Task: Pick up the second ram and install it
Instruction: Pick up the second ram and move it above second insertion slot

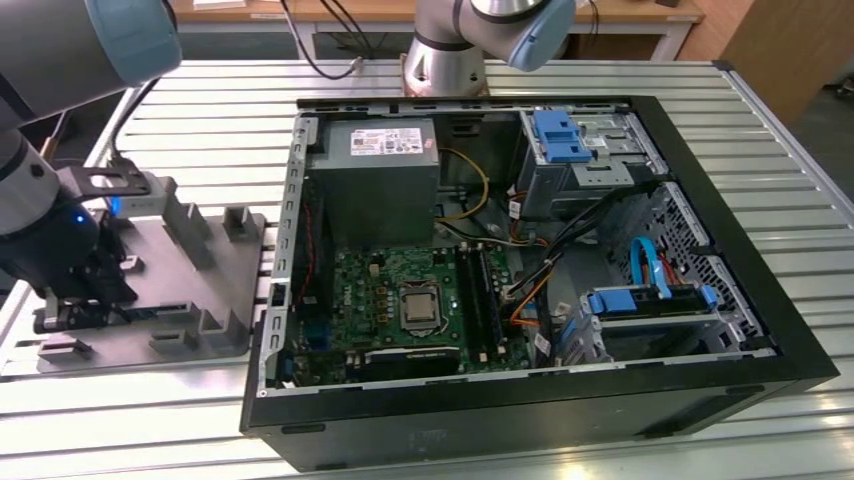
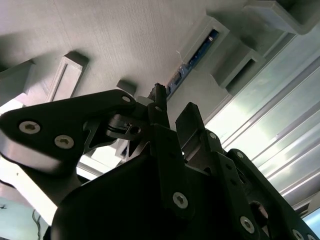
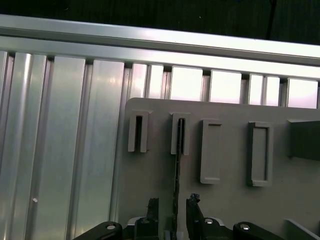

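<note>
The second ram (image 3: 176, 180) stands on edge in the grey tray (image 3: 150, 175). One end is seated in a slotted post (image 3: 180, 134), which we judge keeps it upright and leaves its long edge free for gripping. The gripper (image 3: 172, 201) sits directly over the tray, jaws apart, with a finger (image 3: 193, 206) on each side of the stick and a gap to each, so nothing is held. Towards the exterior view's right of the tray, the computer case (image 1: 534, 400) lies apart, its walls rimming the motherboard (image 1: 414, 290), which is open from above.

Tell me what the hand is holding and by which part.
Nothing: the hand is open, fingers either side of the middle of the ram stick, which stands on edge in the grey tray.
</note>
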Robot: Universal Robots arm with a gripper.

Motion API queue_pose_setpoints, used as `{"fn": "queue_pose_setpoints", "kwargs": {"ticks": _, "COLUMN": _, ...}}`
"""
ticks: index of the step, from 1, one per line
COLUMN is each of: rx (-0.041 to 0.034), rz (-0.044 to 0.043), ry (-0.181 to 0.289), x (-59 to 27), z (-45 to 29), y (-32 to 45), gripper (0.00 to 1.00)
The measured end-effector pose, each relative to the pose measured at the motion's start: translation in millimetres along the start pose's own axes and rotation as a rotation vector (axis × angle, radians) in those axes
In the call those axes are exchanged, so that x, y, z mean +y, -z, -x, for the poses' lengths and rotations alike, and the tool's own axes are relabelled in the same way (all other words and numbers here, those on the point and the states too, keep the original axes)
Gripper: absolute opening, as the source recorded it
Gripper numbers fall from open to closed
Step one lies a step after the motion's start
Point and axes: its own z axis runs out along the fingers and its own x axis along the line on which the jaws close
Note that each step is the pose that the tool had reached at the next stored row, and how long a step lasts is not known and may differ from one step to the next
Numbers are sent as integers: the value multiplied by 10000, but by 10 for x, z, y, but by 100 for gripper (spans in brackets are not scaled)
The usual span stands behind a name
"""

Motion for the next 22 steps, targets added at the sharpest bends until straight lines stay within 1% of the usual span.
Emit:
{"fn": "queue_pose_setpoints", "kwargs": {"ticks": 14, "rx": 0, "rz": -1, "ry": 0, "x": -2, "z": -1, "y": -76, "gripper": 35}}
{"fn": "queue_pose_setpoints", "kwargs": {"ticks": 18, "rx": -1, "rz": -1, "ry": 1, "x": -3, "z": -2, "y": -103, "gripper": 35}}
{"fn": "queue_pose_setpoints", "kwargs": {"ticks": 19, "rx": -1, "rz": -1, "ry": 0, "x": -3, "z": -2, "y": -123, "gripper": 35}}
{"fn": "queue_pose_setpoints", "kwargs": {"ticks": 22, "rx": -2, "rz": 1, "ry": 1, "x": -3, "z": -2, "y": -130, "gripper": 35}}
